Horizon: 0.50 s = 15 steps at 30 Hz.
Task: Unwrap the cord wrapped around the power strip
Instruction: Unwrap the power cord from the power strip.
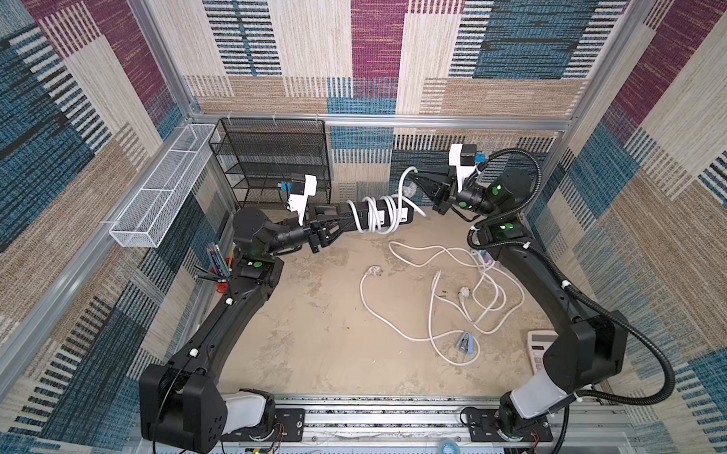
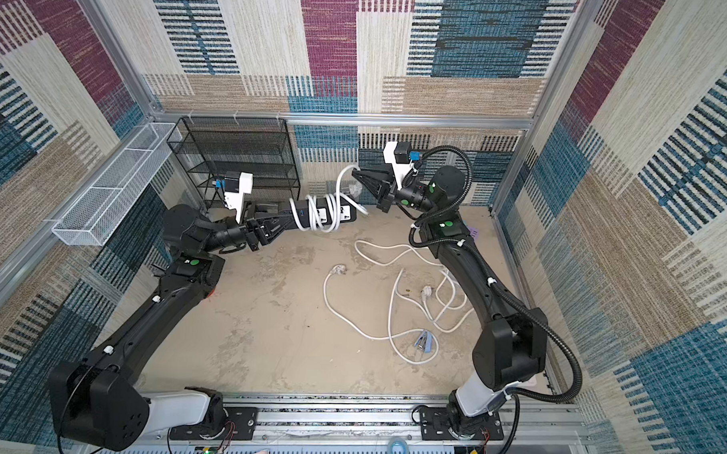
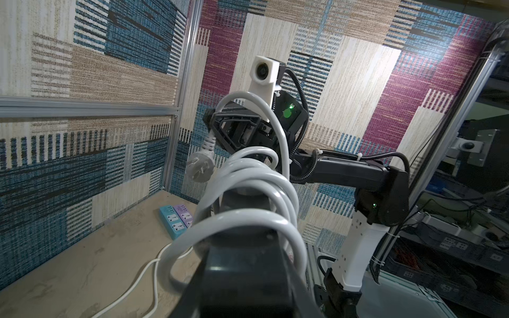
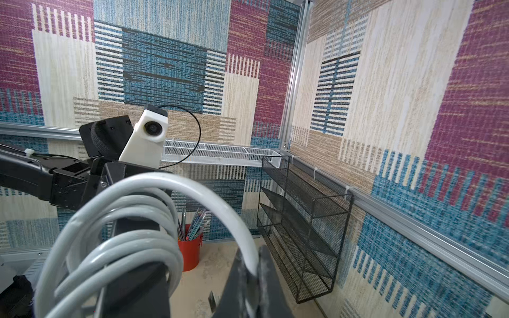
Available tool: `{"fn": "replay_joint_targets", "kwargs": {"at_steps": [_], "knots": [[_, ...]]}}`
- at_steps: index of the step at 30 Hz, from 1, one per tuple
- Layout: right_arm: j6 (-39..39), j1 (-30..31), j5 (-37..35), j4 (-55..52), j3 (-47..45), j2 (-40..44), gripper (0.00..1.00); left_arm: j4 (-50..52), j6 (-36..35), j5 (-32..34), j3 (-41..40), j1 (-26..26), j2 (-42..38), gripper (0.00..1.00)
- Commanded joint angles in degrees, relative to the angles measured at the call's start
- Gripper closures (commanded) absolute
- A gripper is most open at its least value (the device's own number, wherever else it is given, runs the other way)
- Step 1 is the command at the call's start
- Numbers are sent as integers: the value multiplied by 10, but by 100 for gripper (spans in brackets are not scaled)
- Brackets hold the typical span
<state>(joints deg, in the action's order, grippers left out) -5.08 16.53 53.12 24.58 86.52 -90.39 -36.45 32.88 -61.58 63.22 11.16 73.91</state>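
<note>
Gripping one end of the black power strip (image 1: pixel 356 210), the left hand (image 1: pixel 341 223) is clamped shut on it and holds it level in the air above the counter (image 1: pixel 308 326), with its free end toward the right hand (image 1: pixel 414 178). White cord (image 1: pixel 372 222) is coiled several times around the strip just past the left hand's tips. One loop rises off the free end to the right hand, which is closed on it. The right wrist view shows the loop arching over and running down between the pinched fingertips (image 4: pixel 264 275). The plug (image 3: pixel 199 166) hangs just beneath the right hand; it is plain in the left wrist view but only a pale blur in both top views.

Below the right hand and along its arm, loose cords (image 1: pixel 455 281) sprawl in tangled loops on the counter, with a small blue-grey clip (image 1: pixel 465 341) among them. A calculator (image 1: pixel 536 346) lies by that arm's elbow. Two spare strips (image 3: pixel 176 220), blue and purple, rest on the counter under the right arm.

A black mesh shelf rack (image 1: pixel 272 162) stands at the back wall beyond the left hand. A white wire basket (image 1: pixel 163 188) hangs on the side rail, and a red cup (image 4: pixel 190 253) of pens sits beside the left arm.

The counter is beige, blotched and scuffed. Carpet tiles in blue, magenta, cream and tan stripes cover the walls, set in an aluminium frame.
</note>
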Motion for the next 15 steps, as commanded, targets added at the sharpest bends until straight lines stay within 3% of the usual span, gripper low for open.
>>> {"fn": "replay_joint_targets", "kwargs": {"at_steps": [1,7,15], "knots": [[99,0,-68,-104,-28,50,100,46,-56,28,6,-2,-9,100],[179,1,-177,-197,-124,188,100,104,-101,62,11,-4,-17,100],[148,8,-161,-228,-231,288,100,110,-110,89,14,-6,-21,100]]}}
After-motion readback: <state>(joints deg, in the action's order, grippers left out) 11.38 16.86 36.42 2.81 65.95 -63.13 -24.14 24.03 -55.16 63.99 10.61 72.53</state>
